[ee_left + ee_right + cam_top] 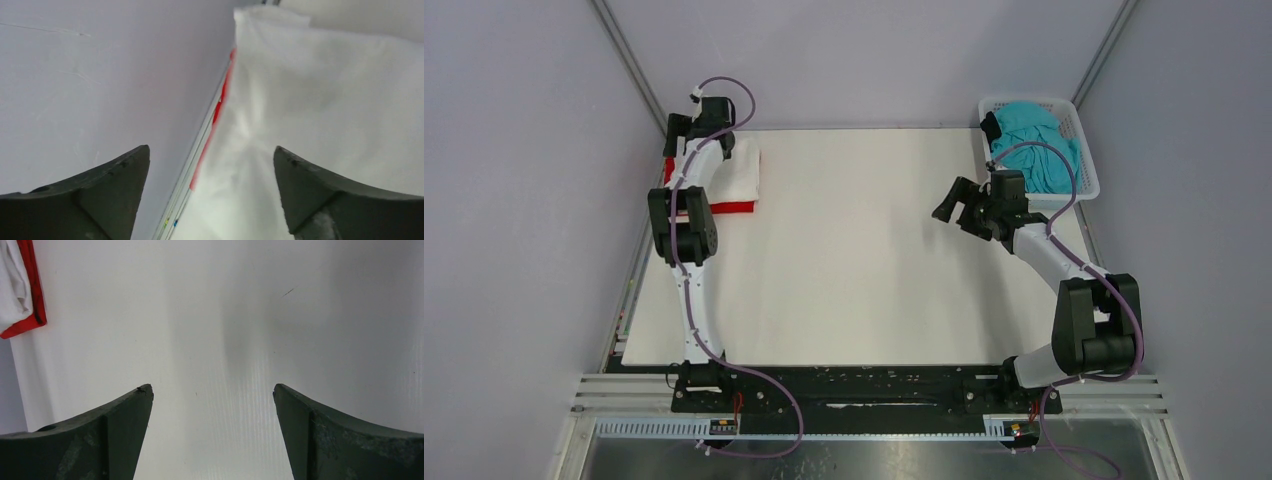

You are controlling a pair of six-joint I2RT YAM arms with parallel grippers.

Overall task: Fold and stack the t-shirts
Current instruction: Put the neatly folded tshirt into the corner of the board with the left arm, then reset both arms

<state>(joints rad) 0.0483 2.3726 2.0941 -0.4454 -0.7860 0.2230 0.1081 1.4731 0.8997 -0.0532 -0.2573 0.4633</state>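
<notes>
While the left arm stretches out toward 12 o'clock, the left fingers hang over the far-left corner of the desk, spread wide with nothing between them. Directly under them lies the white t-shirt, folded flat. It rests on top of the red t-shirt, which shows only as a thin bright strip along the white one's edge next to the grey side wall. From above, the red cloth peeks out at the 6 o'clock side of the white fold, and the two make a small stack tight against the desk's 9 o'clock edge.

Over at 2 o'clock, a white plastic basket sits at the far-right corner of the desk. A crumpled teal t-shirt fills most of it, and a bit of dark cloth shows at the basket's 9 o'clock side; what that dark piece is cannot be told.

The right fingers hover above bare desk just at 8 o'clock of the basket, pointing toward 9 o'clock. They too stand wide apart and hold nothing. Far across in the right wrist view, the stack's red and white corner shows at 10 o'clock.
</notes>
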